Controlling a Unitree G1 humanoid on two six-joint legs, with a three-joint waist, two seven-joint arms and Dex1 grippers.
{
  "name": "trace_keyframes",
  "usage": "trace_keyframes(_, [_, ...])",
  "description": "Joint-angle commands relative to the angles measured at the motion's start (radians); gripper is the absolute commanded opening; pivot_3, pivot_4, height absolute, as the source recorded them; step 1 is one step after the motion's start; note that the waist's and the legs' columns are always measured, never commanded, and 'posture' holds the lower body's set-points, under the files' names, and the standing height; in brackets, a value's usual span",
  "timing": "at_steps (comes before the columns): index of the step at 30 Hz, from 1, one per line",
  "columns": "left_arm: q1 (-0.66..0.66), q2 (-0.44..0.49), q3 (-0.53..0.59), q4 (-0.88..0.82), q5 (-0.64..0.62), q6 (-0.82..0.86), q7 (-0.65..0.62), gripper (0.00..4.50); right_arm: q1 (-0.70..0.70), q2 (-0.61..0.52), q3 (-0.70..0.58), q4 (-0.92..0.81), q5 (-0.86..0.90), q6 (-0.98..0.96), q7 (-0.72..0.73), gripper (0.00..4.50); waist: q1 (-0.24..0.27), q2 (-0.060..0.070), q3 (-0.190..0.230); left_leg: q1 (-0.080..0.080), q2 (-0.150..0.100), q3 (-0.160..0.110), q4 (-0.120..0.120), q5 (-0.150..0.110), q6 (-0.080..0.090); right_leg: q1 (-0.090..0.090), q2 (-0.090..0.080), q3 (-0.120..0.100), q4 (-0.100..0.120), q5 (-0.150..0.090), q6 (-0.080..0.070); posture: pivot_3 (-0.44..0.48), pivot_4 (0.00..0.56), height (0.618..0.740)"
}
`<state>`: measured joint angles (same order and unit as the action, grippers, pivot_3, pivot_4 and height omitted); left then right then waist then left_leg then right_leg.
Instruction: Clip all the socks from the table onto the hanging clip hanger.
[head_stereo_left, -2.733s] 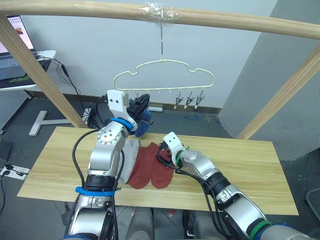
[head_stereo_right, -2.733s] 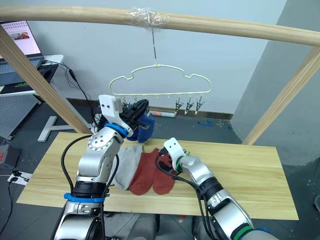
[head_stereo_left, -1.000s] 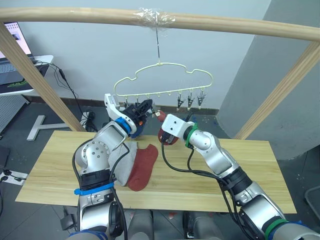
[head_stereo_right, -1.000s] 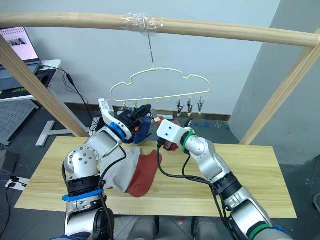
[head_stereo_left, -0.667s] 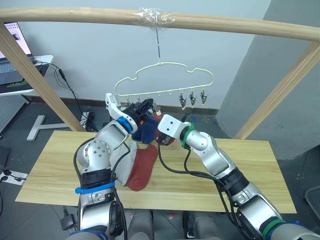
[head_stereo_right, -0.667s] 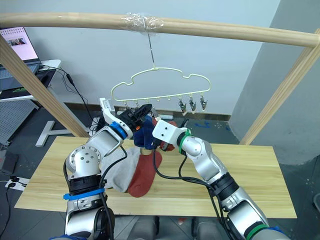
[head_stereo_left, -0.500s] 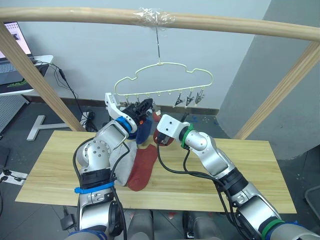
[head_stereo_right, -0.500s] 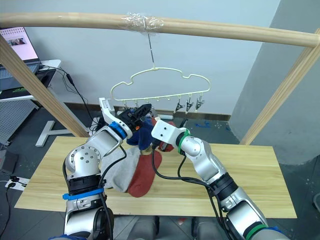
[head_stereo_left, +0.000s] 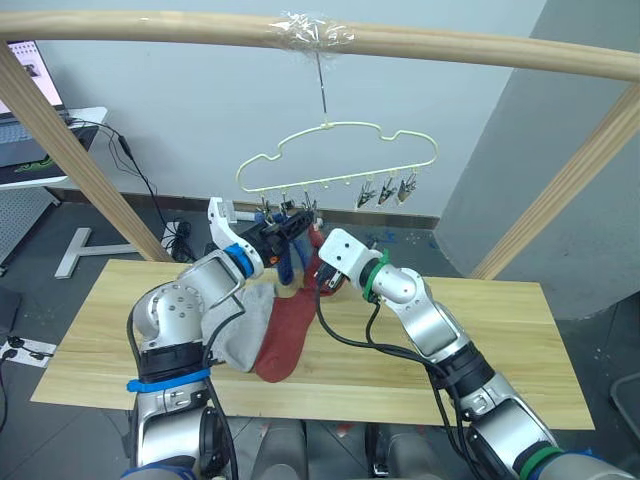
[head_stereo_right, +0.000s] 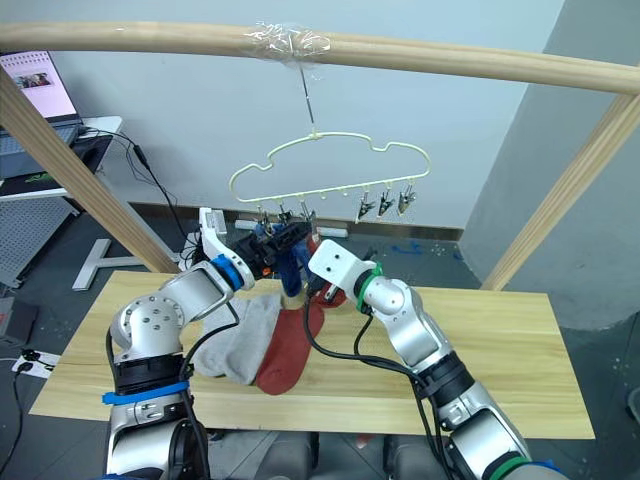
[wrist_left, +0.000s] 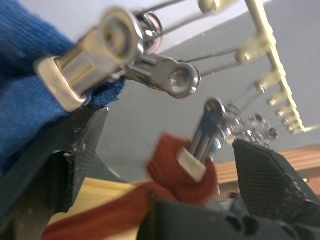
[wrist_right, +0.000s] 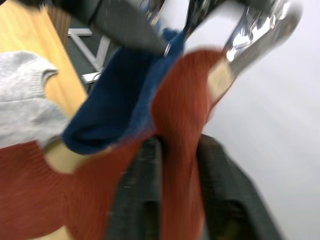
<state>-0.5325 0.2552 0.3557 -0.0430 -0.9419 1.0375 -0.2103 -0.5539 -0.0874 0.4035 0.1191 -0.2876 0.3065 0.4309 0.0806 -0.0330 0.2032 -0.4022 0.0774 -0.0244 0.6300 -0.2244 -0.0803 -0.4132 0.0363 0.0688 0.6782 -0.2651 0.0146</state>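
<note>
The pale yellow clip hanger (head_stereo_left: 330, 124) hangs from the top pole. Its left clips hold blue socks (head_stereo_left: 288, 262), and the clip beside them bites the top of a rust red sock (wrist_right: 180, 115). My left gripper (wrist_left: 167, 135) stands open right at those clips, one finger on each side of the red sock's clip (wrist_left: 200, 150). My right gripper (wrist_right: 177, 150) is just below, barely open, with the hanging red sock passing between its fingers. A second red sock (head_stereo_left: 290, 330) and two light grey socks (head_stereo_left: 240, 325) lie on the table (head_stereo_left: 500, 340).
Three bare clips (head_stereo_left: 385, 190) hang at the hanger's right end. Slanted wooden frame poles (head_stereo_left: 80, 150) rise at both sides of the table. A side table with a laptop (head_stereo_left: 25, 130) and cables stands at the far left.
My left gripper has opened wide off the clip, and my right gripper's fingers have parted. The red sock now hangs from the clip. The hanger has swung slightly right.
</note>
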Motion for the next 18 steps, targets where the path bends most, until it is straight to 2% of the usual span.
trace_keyframes(1, [0.048, 0.203, -0.101, -0.159, 0.028, 0.032, -0.178, 4.50, 0.095, 0.012, -0.110, -0.169, 0.107, 0.111, 0.009, 2.45, -0.003, -0.002, 0.001, 0.000, 0.000, 0.000, -0.001, 0.000, 0.000, -0.001, 0.000, 0.000, 0.000, 0.000, -0.001, 0.322, 0.165, 0.740])
trace_keyframes(3, [0.069, 0.280, -0.156, -0.198, 0.082, 0.000, -0.229, 4.50, 0.143, 0.019, -0.154, -0.237, 0.142, 0.178, -0.002, 3.09, 0.000, -0.001, 0.001, 0.000, 0.001, 0.000, -0.003, 0.000, -0.001, -0.003, 0.001, 0.000, 0.001, -0.001, -0.002, 0.330, 0.170, 0.740])
trace_keyframes(4, [0.097, 0.307, -0.190, -0.224, 0.175, -0.092, -0.215, 4.50, 0.173, 0.021, -0.177, -0.289, 0.153, 0.211, -0.013, 3.47, 0.002, -0.001, 0.001, 0.000, 0.001, 0.000, -0.004, 0.000, -0.001, -0.003, 0.001, 0.000, 0.002, -0.002, -0.003, 0.327, 0.171, 0.740])
trace_keyframes(5, [0.117, 0.324, -0.211, -0.231, 0.216, -0.134, -0.227, 4.50, 0.198, 0.030, -0.201, -0.339, 0.170, 0.242, -0.028, 3.91, 0.004, 0.000, 0.002, 0.000, 0.001, 0.000, -0.004, -0.001, -0.001, -0.003, 0.000, 0.000, 0.001, -0.003, -0.003, 0.320, 0.173, 0.740])
trace_keyframes(7, [0.148, 0.350, -0.232, -0.205, 0.265, -0.244, -0.329, 4.50, 0.222, 0.072, -0.249, -0.426, 0.203, 0.313, -0.072, 4.47, 0.007, 0.000, 0.002, -0.001, 0.000, 0.001, -0.005, -0.001, -0.002, -0.004, -0.001, 0.000, 0.001, -0.003, -0.003, 0.307, 0.175, 0.740])
trace_keyframes(11, [0.172, 0.391, -0.277, -0.135, 0.279, -0.328, -0.543, 4.50, 0.235, 0.118, -0.282, -0.525, 0.223, 0.389, -0.139, 4.47, 0.004, 0.000, 0.002, -0.006, 0.001, 0.001, -0.004, 0.001, -0.005, -0.010, 0.000, 0.000, 0.001, -0.004, -0.004, 0.260, 0.167, 0.740])
trace_keyframes(13, [0.155, 0.385, -0.251, -0.074, 0.241, -0.303, -0.583, 4.50, 0.222, 0.159, -0.293, -0.534, 0.231, 0.406, -0.186, 4.47, -0.001, 0.000, 0.002, -0.006, 0.001, 0.001, -0.004, 0.001, -0.005, -0.010, 0.001, 0.000, 0.001, -0.004, -0.004, 0.260, 0.167, 0.740])
trace_keyframes(17, [0.200, 0.394, -0.300, -0.032, 0.386, -0.616, -0.758, 4.50, 0.179, 0.213, -0.294, -0.480, 0.237, 0.399, -0.269, 3.61, -0.005, 0.000, 0.001, -0.007, 0.001, 0.002, -0.003, 0.001, -0.005, -0.011, 0.001, 0.000, 0.001, -0.004, -0.004, 0.199, 0.139, 0.740])
trace_keyframes(18, [0.206, 0.394, -0.304, -0.021, 0.404, -0.669, -0.794, 4.50, 0.166, 0.219, -0.294, -0.467, 0.241, 0.394, -0.285, 3.61, -0.006, 0.000, 0.001, -0.008, 0.001, 0.002, -0.003, 0.001, -0.005, -0.011, 0.001, 0.000, 0.001, -0.004, -0.004, 0.199, 0.139, 0.740])
